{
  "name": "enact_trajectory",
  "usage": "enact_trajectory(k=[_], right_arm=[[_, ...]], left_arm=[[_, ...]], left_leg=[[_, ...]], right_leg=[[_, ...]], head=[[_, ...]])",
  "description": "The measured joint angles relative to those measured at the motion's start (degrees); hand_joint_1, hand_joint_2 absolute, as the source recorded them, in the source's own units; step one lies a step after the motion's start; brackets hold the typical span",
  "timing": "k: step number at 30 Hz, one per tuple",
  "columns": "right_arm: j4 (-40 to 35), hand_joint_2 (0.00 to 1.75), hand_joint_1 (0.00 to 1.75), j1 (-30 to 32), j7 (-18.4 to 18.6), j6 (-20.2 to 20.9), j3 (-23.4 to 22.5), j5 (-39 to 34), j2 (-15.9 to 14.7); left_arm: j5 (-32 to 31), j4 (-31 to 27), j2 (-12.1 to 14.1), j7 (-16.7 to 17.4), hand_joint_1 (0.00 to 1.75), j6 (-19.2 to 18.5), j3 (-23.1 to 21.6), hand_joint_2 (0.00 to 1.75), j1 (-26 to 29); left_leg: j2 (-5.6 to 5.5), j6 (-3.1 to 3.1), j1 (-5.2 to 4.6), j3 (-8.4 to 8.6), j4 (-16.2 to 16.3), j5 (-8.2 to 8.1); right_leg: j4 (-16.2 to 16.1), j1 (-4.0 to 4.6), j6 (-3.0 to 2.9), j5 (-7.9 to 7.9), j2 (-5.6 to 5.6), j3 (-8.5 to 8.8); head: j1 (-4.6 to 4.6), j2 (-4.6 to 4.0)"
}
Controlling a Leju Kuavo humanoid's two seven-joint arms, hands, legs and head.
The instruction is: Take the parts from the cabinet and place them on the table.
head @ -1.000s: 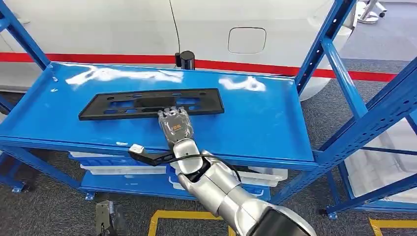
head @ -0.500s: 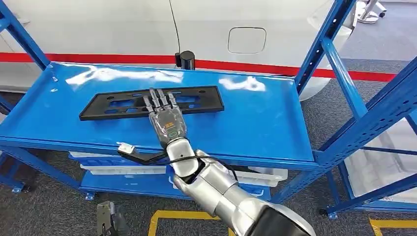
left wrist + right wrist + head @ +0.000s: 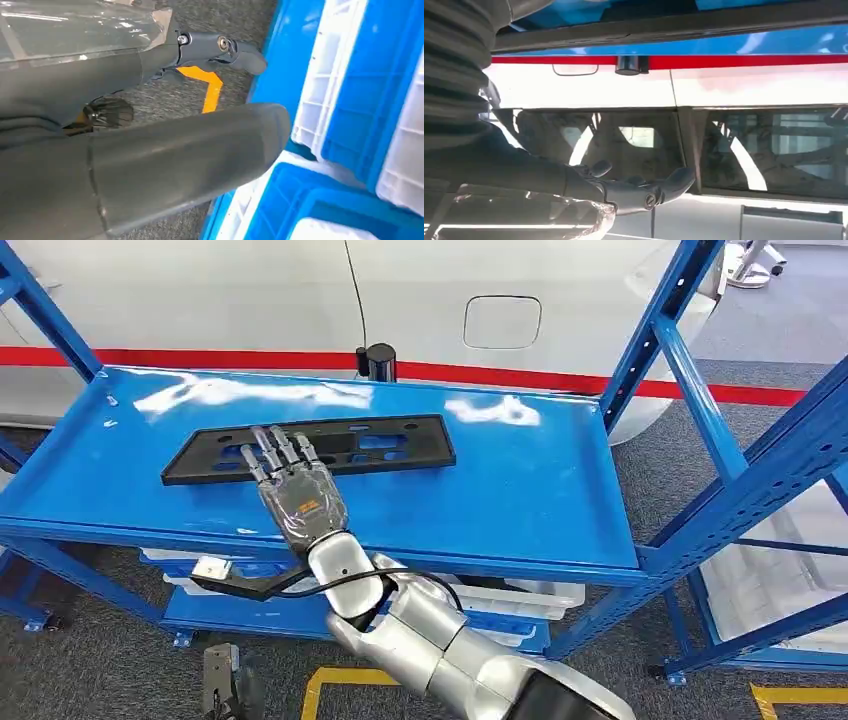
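Reaching over black part (image 3: 310,449) on blue shelf (image 3: 520,490), right hand (image 3: 290,485) spread flat, holding nothing, left hand (image 3: 150,165) grip unclear.

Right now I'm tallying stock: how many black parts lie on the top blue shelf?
1. The black plate lies flat on the blue shelf, left of its middle, with the right hand over its near edge.
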Motion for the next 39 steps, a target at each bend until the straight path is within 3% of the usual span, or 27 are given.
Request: enact_trajectory(k=[3, 7, 11, 22, 26, 27, 28, 29, 30, 32, 33, 34, 35, 36, 38, 39], right_arm=[[0.0, 1.75, 0.0, 0.0, -0.2, -0.2, 0.5, -0.2, 0.0], [0.0, 1.75, 0.0, 0.0, -1.2, -0.4, 0.7, 0.7, 0.0], [0.0, 1.75, 0.0, 0.0, -1.3, -0.3, 0.9, 1.6, 0.0], [0.0, 1.75, 0.0, 0.0, -1.6, 0.5, 1.0, 2.6, 0.0], [0.0, 1.75, 0.0, 0.2, -1.7, 1.0, 1.0, 2.7, 0.1], [0.0, 1.75, 0.0, 0.2, -1.7, 1.0, 1.0, 2.7, 0.1], [-0.2, 1.75, 0.0, 0.2, -1.7, 1.0, 1.0, 2.7, 0.2], [-0.4, 1.75, 0.0, 0.3, -1.7, 1.1, 1.0, 2.7, 0.0], [-0.5, 1.75, 0.0, 0.2, -1.7, 1.1, 1.0, 2.8, 0.0], [-0.5, 1.75, 0.0, 0.3, -1.7, 1.4, 1.0, 2.8, -0.2], [-0.5, 1.75, 0.0, 0.6, -1.7, 1.6, 1.1, 2.8, -0.4], [-0.5, 1.75, 0.0, 0.8, -1.7, 1.7, 1.0, 2.8, -0.5], [-0.5, 1.75, 0.0, 1.0, -1.7, 1.7, 1.0, 2.7, -0.5], [-0.5, 1.75, 0.0, 0.9, -1.7, 1.6, 1.1, 2.7, -0.6], [-0.7, 1.75, 0.0, 0.8, -1.7, 1.6, 1.0, 2.7, -0.5], [-0.7, 1.75, 0.0, 0.8, -1.7, 1.6, 1.0, 2.7, -0.5]], left_arm=[[-1.1, -0.3, -0.1, -2.4, 0.0, 1.4, -0.8, 0.0, -0.1], [-1.7, -0.4, -0.2, -3.6, 0.0, -0.5, -1.8, 0.0, -0.4], [-2.0, -0.7, -0.2, 0.2, 0.0, -3.8, -2.1, 0.0, -0.6], [-4.6, -1.9, -0.2, 2.3, 0.0, -5.7, -5.4, 0.0, -1.2], [-4.9, -2.3, -0.2, 2.5, 0.0, -5.7, -6.1, 0.0, -1.2], [-5.1, -2.4, -0.2, 2.5, 0.0, -5.7, -6.2, 0.0, -1.3], [-5.1, -2.4, -0.2, 2.5, 0.0, -5.7, -6.2, 0.0, -1.3], [-5.2, -2.5, -0.3, 2.6, 0.0, -5.8, -6.3, 0.0, -1.3], [-5.2, -2.6, -0.4, 2.6, 0.0, -5.8, -6.3, 0.0, -1.5], [-5.2, -2.7, -0.5, 2.6, 0.0, -6.1, -6.6, 0.0, -1.8], [-5.2, -2.8, -0.6, 2.7, 0.0, -6.3, -6.7, 0.0, -1.8], [-5.2, -2.8, -0.7, 2.8, 0.0, -6.4, -6.7, 0.0, -1.8], [-5.2, -2.8, -0.6, 3.1, 0.0, -6.8, -6.7, 0.0, -1.8], [-5.2, -2.8, -0.7, 3.2, 0.0, -6.9, -6.8, 0.0, -1.8], [-5.2, -2.9, -0.8, 3.6, 0.0, -7.1, -7.0, 0.0, -1.8], [-5.2, -2.9, -0.9, 3.6, 0.0, -7.3, -7.1, 0.0, -1.9]], left_leg=[[0.0, 0.0, 0.0, 0.0, 0.0, 0.0], [0.0, 0.0, 0.0, 0.0, 0.0, 0.0], [0.01, 0.0, 0.0, 0.0, 0.0, 0.0], [-0.01, 0.1, -0.24, -0.06, 0.1, -0.08], [-0.03, 0.61, -0.6, -0.22, 0.3, -0.27], [-0.1, 0.79, -0.72, -0.27, 0.3, -0.27], [-0.23, 1.13, -0.72, -0.11, -0.1, -0.06], [-0.23, 1.71, 0.0, 0.45, -0.9, 0.4], [-0.26, 2.06, -0.16, 0.55, -1.1, 0.54], [-0.59, 2.19, -0.24, 0.47, -1.1, 0.57], [-0.82, 2.21, -0.32, 0.44, -1.1, 0.54], [-1.03, 2.19, -0.35, 0.44, -1.1, 0.53], [-1.26, 2.17, -0.35, 0.47, -1.0, 0.52], [-1.48, 2.11, -0.32, 0.52, -1.0, 0.49], [-1.97, 1.63, -0.26, 0.65, -0.6, 0.22], [-2.05, 1.26, -0.38, 0.47, -0.3, -0.01]], right_leg=[[0.0, 0.0, 0.0, 0.0, 0.0, 0.0], [0.0, 0.0, 0.0, 0.0, 0.0, 0.0], [0.0, 0.0, 0.0, 0.0, 0.01, 0.0], [-0.1, -0.36, 0.1, 0.06, 0.0, 0.01], [-0.1, -0.7, 0.43, 0.21, -0.06, 0.02], [-0.3, -0.81, 0.78, 0.25, -0.2, 0.09], [-0.4, -0.75, 1.05, 0.27, -0.31, 0.23], [0.1, -0.97, 1.13, -0.22, 0.1, -0.39], [2.3, -0.84, 0.72, -1.5, 1.17, -1.21], [11.8, -0.81, -0.2, -5.51, 2.13, -5.74], [16.7, -0.76, -0.31, -7.15, 2.35, -8.2], [19.4, -0.76, -0.11, -7.6, 2.38, -9.63], [18.8, -0.75, 0.23, -6.95, 2.37, -9.65], [15.4, -0.79, 0.79, -5.28, 2.37, -8.14], [4.0, -0.91, 1.6, -0.73, 2.38, -2.73], [1.1, -0.84, 1.09, -0.25, 2.5, -1.61]], head=[[0.02, 0.0], [0.02, 0.0], [0.02, 0.0], [0.02, 0.0], [0.02, 0.0], [0.0, 0.0], [0.0, 0.0], [0.0, 0.0], [0.04, 0.0], [0.09, 0.0], [0.07, 0.0], [0.07, 0.0], [0.07, 0.0], [0.09, 0.0], [0.07, 0.0], [0.11, 0.0]])
